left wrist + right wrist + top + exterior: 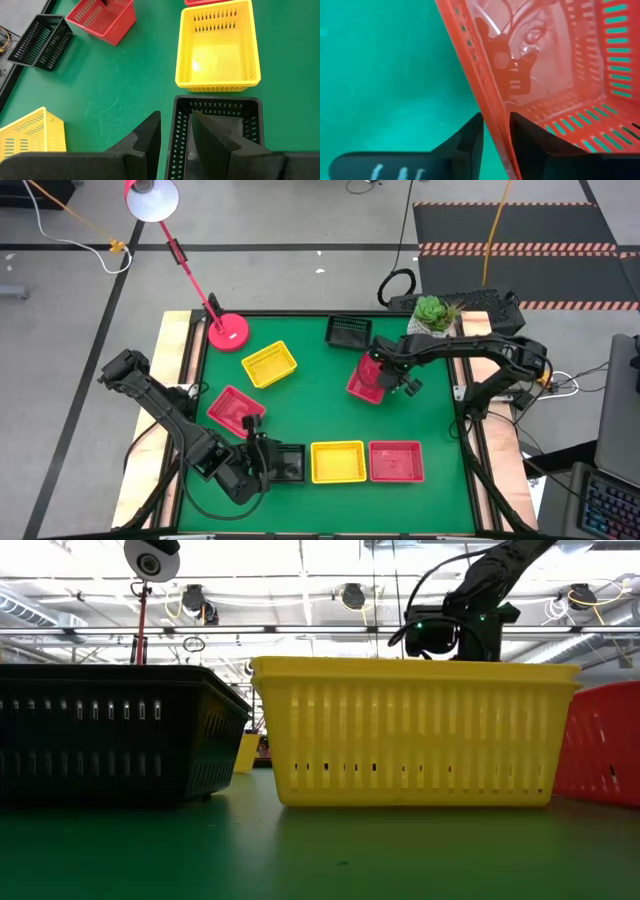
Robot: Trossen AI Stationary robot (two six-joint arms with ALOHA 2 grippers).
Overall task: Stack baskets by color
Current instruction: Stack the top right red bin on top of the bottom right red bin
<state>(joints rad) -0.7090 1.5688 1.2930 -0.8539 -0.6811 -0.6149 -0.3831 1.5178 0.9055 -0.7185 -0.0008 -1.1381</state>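
Note:
Near the table's front edge my left gripper is part open above a black basket. A yellow basket and a red basket stand in a row to its right. Toward the far right my right gripper is part open around the wall of a red basket. More baskets rest on their bottoms: a yellow basket, a black basket and a red basket. My left gripper has both fingers above the black basket, clear of its rim. The fingers come slanting down from the table's left. The basket stands level on the table. My right gripper has the red basket's wall between its two fingers, one finger inside and one outside. The fingers point steeply down from above. The basket is turned at an angle; whether its low edge is on the table I cannot tell.
A pink lamp base stands at the far left corner, its arm reaching beyond the table. A potted plant stands at the far right corner. Bare green mat lies in the middle between the baskets.

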